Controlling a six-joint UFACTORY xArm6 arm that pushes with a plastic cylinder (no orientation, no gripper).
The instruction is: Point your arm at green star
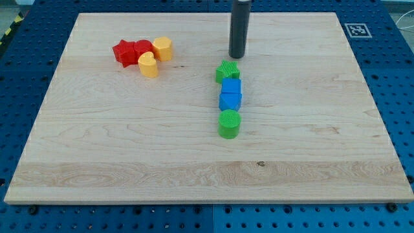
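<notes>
The green star (227, 70) lies near the board's middle, at the top of a vertical line of blocks. Below it are two blue blocks (231, 87) (230, 101), touching each other, and then a green cylinder (229, 123). My tip (237, 56) rests just above and slightly right of the green star, a small gap from it. The dark rod rises from there out of the view's top.
A cluster sits at the upper left: a red star (123, 52), a red block (143, 48), and two yellow blocks (162, 48) (149, 65). The wooden board (97, 149) lies on a blue pegboard table. A fiducial tag (356, 30) is at its top right corner.
</notes>
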